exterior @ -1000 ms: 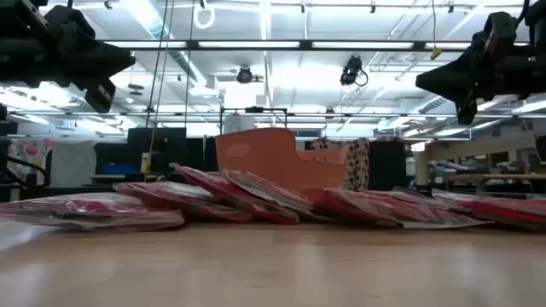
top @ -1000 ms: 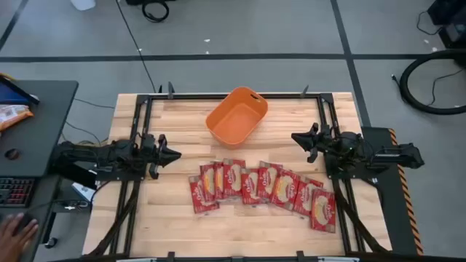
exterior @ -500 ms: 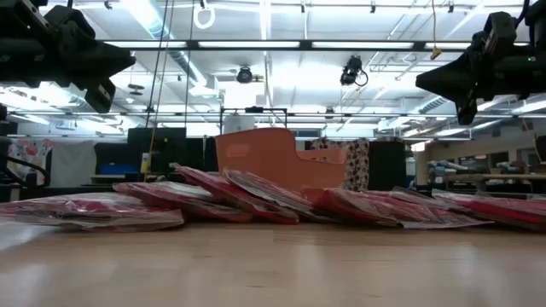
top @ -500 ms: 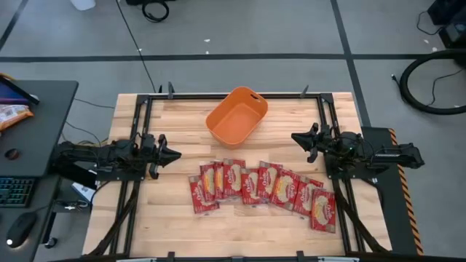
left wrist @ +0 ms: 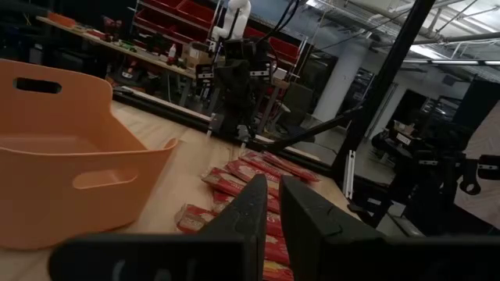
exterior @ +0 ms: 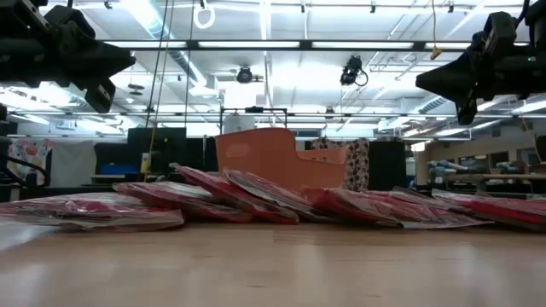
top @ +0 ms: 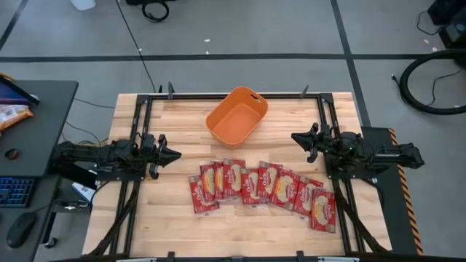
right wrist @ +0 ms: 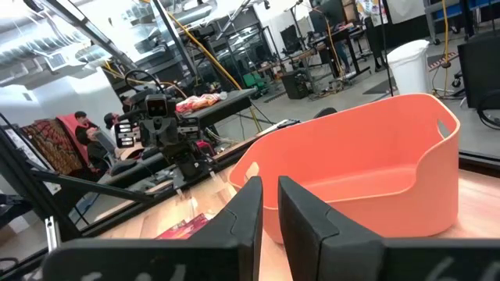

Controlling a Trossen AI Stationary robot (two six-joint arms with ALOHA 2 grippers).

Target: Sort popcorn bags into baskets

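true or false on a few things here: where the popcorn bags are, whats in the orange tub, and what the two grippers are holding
1. The popcorn bags lie in an overlapping row on the wooden table. True.
2. The orange tub already holds several bags. False: its inside shows empty in the high view, and all the bags are on the table.
3. The left gripper holds a bag. False: it hangs at the table's left side with nothing between its nearly closed fingers.
4. The right gripper is clear of the tub and the bags. True: it sits at the right side, touching neither.
5. The tub stands nearer the table's far edge than the row of bags. True.
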